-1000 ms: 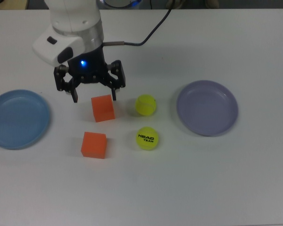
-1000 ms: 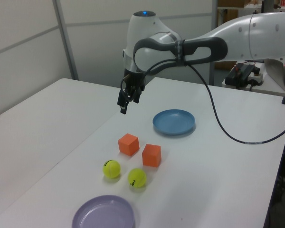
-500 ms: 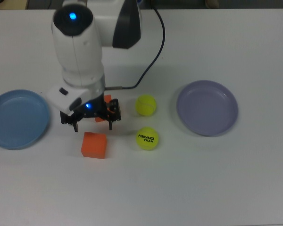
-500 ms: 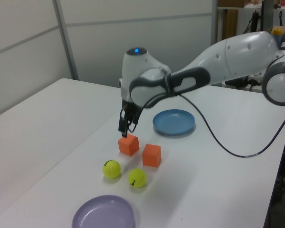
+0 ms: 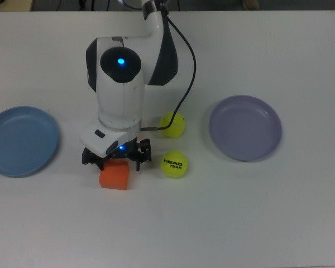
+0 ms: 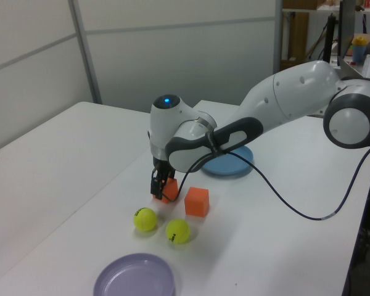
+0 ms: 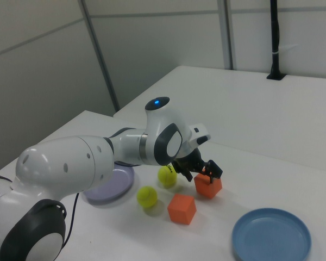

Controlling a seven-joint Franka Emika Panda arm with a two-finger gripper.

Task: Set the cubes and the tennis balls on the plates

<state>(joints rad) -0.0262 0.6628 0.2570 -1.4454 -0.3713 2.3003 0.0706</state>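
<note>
Lowered since earlier, the gripper (image 6: 158, 190) now straddles the far cube (image 7: 208, 185), fingers spread at either side, free cube (image 5: 114, 176) at its 12 o'clock in the top view.

- I see two orange cubes (image 6: 197, 201).
- Tennis balls (image 5: 172, 124) are yellow-green; one has black letters.
- Plates: one light blue (image 5: 22, 141), one lavender (image 5: 245, 128).
- The counter (image 5: 240, 218) is white.
</note>
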